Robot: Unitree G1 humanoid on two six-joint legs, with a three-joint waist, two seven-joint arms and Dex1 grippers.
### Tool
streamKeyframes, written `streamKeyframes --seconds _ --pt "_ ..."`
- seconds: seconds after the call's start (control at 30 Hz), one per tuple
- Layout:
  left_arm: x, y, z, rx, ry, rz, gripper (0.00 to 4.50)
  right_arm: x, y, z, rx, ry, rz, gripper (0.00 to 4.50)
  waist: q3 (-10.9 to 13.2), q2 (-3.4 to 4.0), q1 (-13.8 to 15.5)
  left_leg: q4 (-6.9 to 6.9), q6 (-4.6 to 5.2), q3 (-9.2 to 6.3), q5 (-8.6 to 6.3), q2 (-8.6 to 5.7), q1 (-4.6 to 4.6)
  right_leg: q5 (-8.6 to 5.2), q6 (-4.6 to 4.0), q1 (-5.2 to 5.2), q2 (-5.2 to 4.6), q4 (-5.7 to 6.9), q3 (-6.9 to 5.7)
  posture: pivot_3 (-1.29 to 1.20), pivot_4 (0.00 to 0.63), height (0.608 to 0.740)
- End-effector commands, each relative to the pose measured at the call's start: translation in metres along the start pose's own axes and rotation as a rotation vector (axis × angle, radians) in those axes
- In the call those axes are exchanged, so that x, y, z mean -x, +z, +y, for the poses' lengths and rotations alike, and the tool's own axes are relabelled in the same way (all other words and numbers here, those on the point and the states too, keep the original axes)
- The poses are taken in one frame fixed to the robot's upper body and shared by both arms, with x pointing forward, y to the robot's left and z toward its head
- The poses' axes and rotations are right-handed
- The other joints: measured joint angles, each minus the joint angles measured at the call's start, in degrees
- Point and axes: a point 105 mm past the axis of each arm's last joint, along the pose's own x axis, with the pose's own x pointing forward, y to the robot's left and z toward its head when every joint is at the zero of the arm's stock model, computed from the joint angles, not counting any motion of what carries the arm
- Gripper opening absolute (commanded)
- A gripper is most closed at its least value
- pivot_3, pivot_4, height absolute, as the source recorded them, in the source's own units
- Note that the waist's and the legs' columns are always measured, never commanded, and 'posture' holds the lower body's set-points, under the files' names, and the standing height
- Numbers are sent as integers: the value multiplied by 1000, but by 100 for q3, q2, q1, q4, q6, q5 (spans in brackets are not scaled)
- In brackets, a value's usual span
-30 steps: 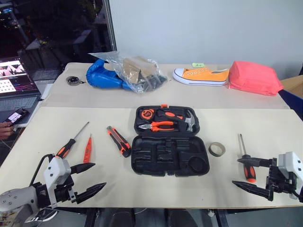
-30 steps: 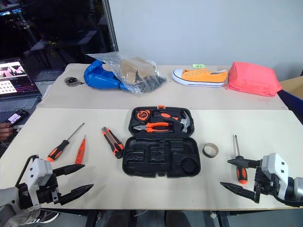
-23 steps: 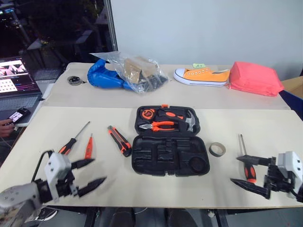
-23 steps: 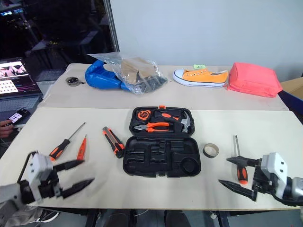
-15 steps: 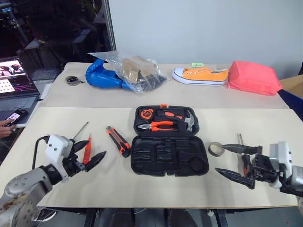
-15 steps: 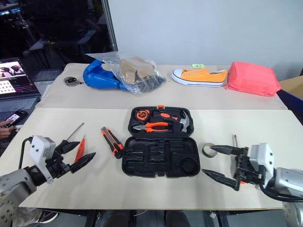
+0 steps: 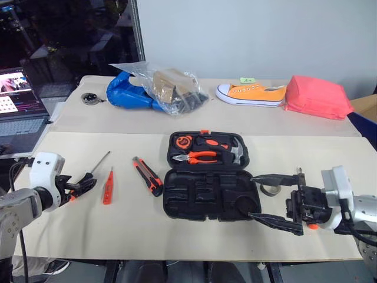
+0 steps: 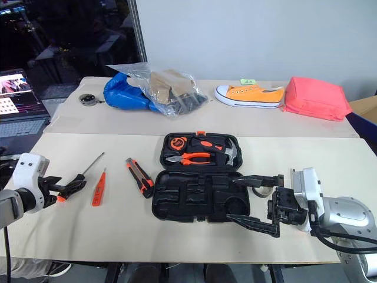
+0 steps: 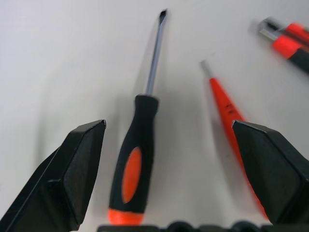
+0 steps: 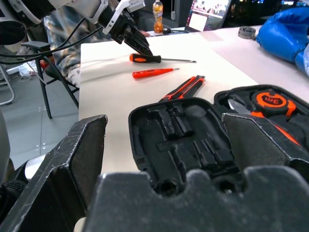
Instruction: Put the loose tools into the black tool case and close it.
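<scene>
The black tool case (image 7: 200, 194) lies open mid-table, its near half showing bare recesses. Left of it lie an orange-and-black utility knife (image 7: 148, 175), a slim orange screwdriver (image 7: 108, 187) and a long black-and-orange screwdriver (image 7: 96, 169). My left gripper (image 7: 81, 185) is open, its fingers either side of that screwdriver's handle (image 9: 133, 169). My right gripper (image 7: 268, 199) is open at the case's right edge, pointing left across it (image 10: 193, 140). Behind it show part of the tape roll (image 7: 270, 188) and the shaft of the second screwdriver (image 7: 299, 173).
Orange-handled pliers (image 7: 197, 156), a hammer (image 7: 237, 153) and a tape measure (image 7: 184, 141) sit in the case's far half. On the far table lie a blue boxing glove with a clear plastic bag, an orange shoe (image 7: 250, 94) and a pink pouch (image 7: 315, 97). A laptop (image 7: 20, 112) stands at the left.
My left gripper went forward and left and tipped down over the long screwdriver's handle. My right gripper swung left from the table's right edge to the case, covering the tape roll.
</scene>
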Motion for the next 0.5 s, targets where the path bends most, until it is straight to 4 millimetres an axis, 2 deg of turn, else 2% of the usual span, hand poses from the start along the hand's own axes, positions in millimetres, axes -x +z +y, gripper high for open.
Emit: streamKeyframes --seconds 0.03,0.17,0.27,0.3,0.33,0.4,0.5 --pt "-4 -1 7 -3 1 31 4500 -2 8 2 38 -6 -3 4403 0 -1 0 -1 0 0 0 0 0 -1 -1 -1 0 1 0 0 150 740" --pt "-14 -8 7 -8 -31 62 3432 -3 7 0 40 -16 2 4500 1 -3 7 0 0 1 0 -1 0 -1 -1 -1 0 1 -2 0 150 740" --pt "-18 -10 8 -13 -34 57 2221 -2 7 0 43 -26 7 4500 0 -2 11 0 0 1 0 0 0 2 -6 -1 -2 1 -2 0 150 740" --pt "-17 -7 8 -17 -42 25 1766 -2 6 0 43 -32 7 4500 0 -2 13 -1 0 1 0 -1 0 5 -13 -1 -3 1 -1 0 150 740" --pt "-17 -4 7 -20 -47 2 1568 -2 6 0 43 -36 8 4500 1 -3 15 -1 0 1 0 0 0 5 -13 -1 -4 1 -2 0 150 740" --pt "-7 19 -2 -49 -121 -133 898 -1 5 1 38 -45 8 4500 1 -4 19 -1 0 1 -1 -1 -5 8 -18 -3 -6 1 -2 0 150 740" --pt "13 45 -27 -162 -299 -258 898 3 2 2 32 -60 11 4500 1 -18 21 0 0 1 -1 0 -25 11 -22 -21 -7 1 -4 0 150 740"
